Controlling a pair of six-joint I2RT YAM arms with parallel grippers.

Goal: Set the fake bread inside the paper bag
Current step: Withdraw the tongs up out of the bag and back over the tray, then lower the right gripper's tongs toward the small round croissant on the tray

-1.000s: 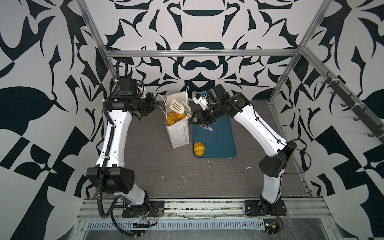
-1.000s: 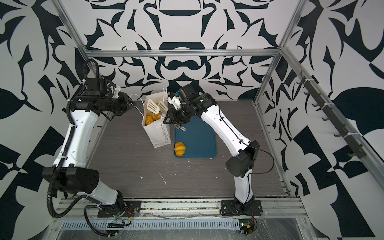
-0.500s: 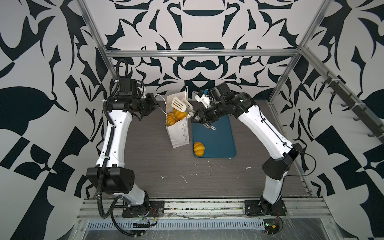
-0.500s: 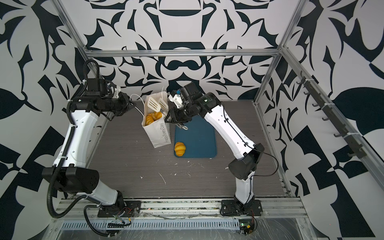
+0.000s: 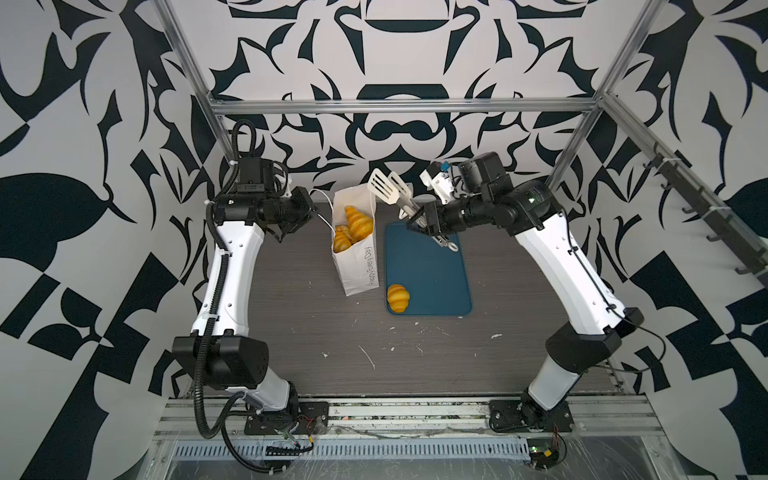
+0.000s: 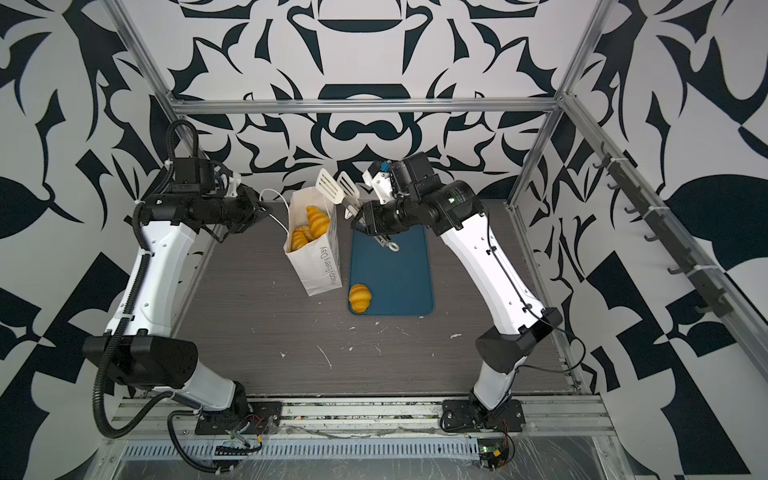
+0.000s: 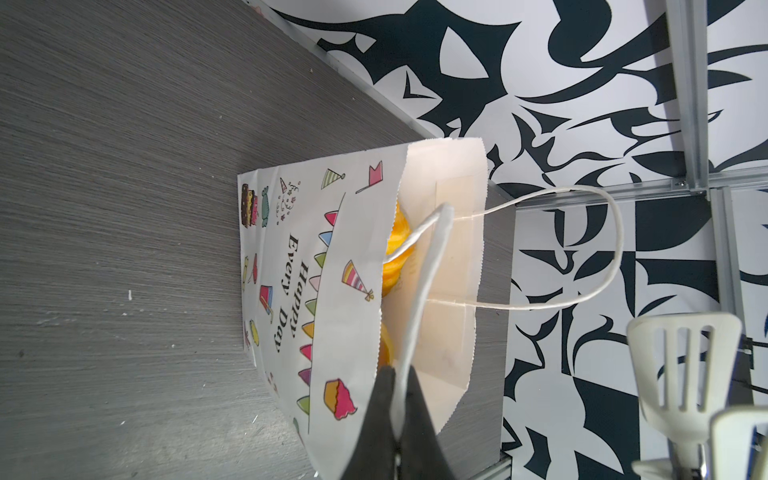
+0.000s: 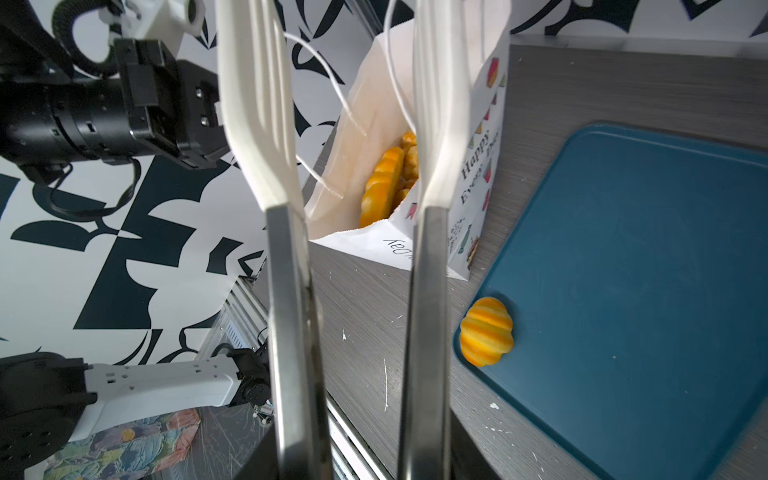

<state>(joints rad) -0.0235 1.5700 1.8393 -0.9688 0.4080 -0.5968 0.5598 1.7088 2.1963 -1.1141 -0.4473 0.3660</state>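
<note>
Tongs (image 5: 381, 189) have swung right, off the paper bag (image 5: 359, 270), empty. Left gripper (image 7: 397, 374) pinches the cord handle (image 7: 420, 291), propping it open (fake bread (image 5: 359, 222) inside); one croissant (image 5: 398, 297) waits on the tray (image 5: 432, 274); right gripper (image 5: 419, 216) clamps the tongs.

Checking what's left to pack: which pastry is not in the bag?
The pastry lying alone on the blue tray; the others sit inside the paper bag.
</note>
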